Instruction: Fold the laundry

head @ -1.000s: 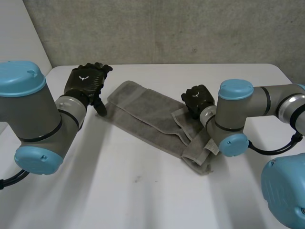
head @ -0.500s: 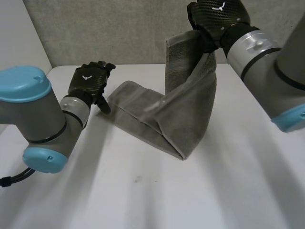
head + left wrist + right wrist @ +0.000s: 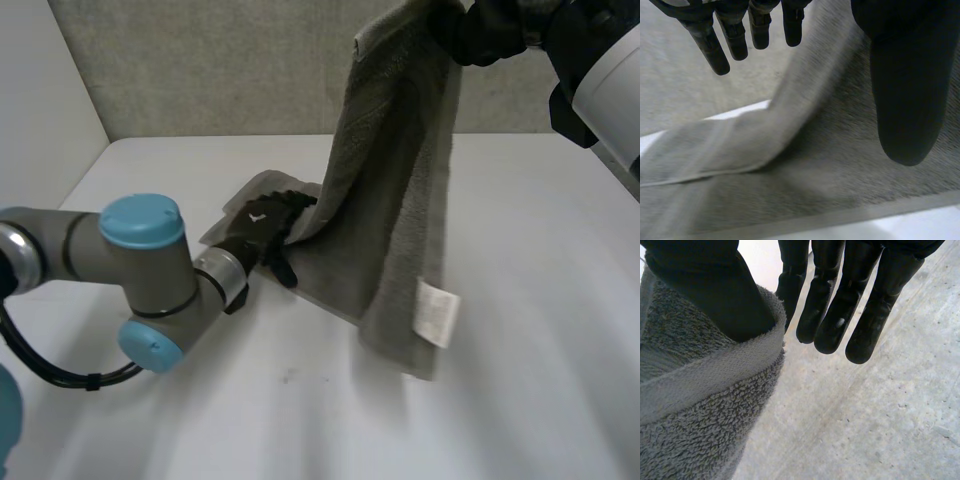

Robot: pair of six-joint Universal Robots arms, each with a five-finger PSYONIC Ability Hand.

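Towel (image 3: 400,180): grey terry, one piece, part lying on the white surface (image 3: 520,400) and part held well above it. Nearest the camera, the hanging end drops to the surface, with a white label (image 3: 437,312) sewn near its lower corner.

The left arm (image 3: 140,260) reaches low across the surface. The left hand (image 3: 262,228) moves palm down just above the flat part of the towel, close to that part's near edge. Its fingers (image 3: 295,205) are straight and relaxed and hold nothing; their tips reach the spot where the cloth begins to rise. The left wrist view agrees: thumb (image 3: 905,90) and fingers spread apart over the towel (image 3: 830,165), none of them curled round it.

Further back, the cloth climbs steeply in a long doubled band to the right hand (image 3: 490,30), high in front of the grey wall (image 3: 230,70).

In the right wrist view the right hand's thumb (image 3: 715,295) is tucked into the towel's hemmed edge (image 3: 700,430), which wraps round it. The fingers (image 3: 840,290) are straight, the nearest one just beside the fold (contact there is not clearly visible). The towel hangs from this hold.
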